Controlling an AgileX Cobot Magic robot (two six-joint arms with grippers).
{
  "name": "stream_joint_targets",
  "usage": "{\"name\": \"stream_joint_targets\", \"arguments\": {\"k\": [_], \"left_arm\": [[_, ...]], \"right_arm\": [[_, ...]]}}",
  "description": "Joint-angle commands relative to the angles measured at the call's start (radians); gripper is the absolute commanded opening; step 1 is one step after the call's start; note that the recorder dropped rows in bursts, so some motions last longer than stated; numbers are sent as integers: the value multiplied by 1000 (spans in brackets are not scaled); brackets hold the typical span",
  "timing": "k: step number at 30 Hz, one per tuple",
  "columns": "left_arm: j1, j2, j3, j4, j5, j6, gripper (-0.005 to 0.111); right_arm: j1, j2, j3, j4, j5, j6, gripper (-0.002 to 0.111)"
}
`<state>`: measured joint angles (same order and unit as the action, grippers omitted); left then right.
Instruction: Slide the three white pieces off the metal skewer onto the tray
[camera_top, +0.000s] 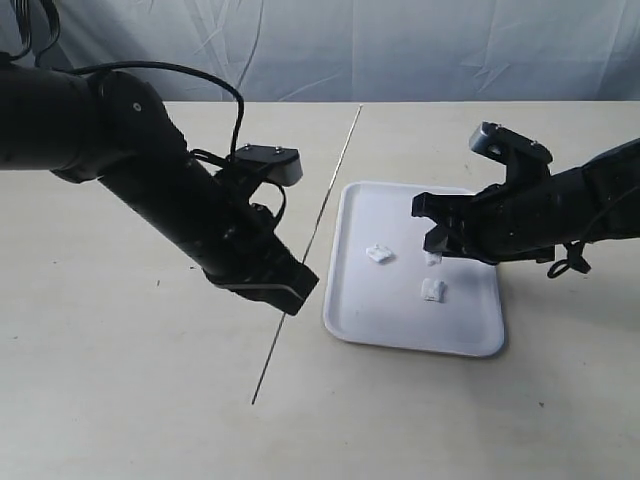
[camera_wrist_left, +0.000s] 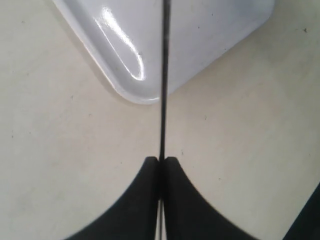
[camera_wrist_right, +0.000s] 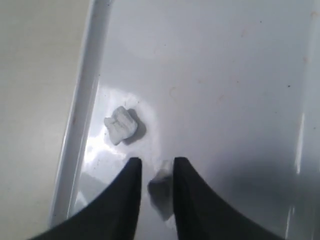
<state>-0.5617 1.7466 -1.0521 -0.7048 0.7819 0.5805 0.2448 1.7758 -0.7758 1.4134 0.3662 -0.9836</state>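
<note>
My left gripper (camera_top: 292, 288) (camera_wrist_left: 162, 160) is shut on the thin metal skewer (camera_top: 330, 190) (camera_wrist_left: 163, 75), which slants from the far table to the near side, left of the tray (camera_top: 400, 322) (camera_wrist_left: 200, 40). Nothing shows on the rod. Three white pieces lie on the tray: one (camera_top: 378, 254) near its left side, one (camera_top: 433, 291) (camera_wrist_right: 121, 125) nearer the front, one (camera_top: 433, 259) (camera_wrist_right: 160, 182) under my right gripper (camera_top: 426, 226) (camera_wrist_right: 157, 161). That last piece sits between the right fingers, touching one; a gap shows at the other.
The beige table (camera_top: 120, 400) carries the tray right of centre. A grey cloth backdrop (camera_top: 400, 50) hangs behind. The left arm's black body and cable (camera_top: 160, 190) reach over the table's left half. The tray's raised rim (camera_wrist_right: 82, 100) runs beside the right gripper.
</note>
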Motion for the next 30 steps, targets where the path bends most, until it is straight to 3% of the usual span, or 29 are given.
{"name": "stream_joint_targets", "arguments": {"k": [1,3,8,15,23,30], "left_arm": [[1,-1,-30,-23,-12,1,0],[1,-1,-44,-23,-1,1,0],[-1,48,-92,-42,36,-3,0],[-29,177,-171,-34,56,-33,0],[-87,317,-398,116,164,-192,0],[-88,419,-570,204,254,-299,0]], "right_arm": [[-4,4,2,15,-22,-10,41],[-4,4,2,29,-22,-10,43],[-4,-25,2,34,-6,-10,32],[-4,-242,2,-26,-47,-10,33],[-4,-356,2,-91,1,22,33],[-4,-385,2,-214,45,117,33]]}}
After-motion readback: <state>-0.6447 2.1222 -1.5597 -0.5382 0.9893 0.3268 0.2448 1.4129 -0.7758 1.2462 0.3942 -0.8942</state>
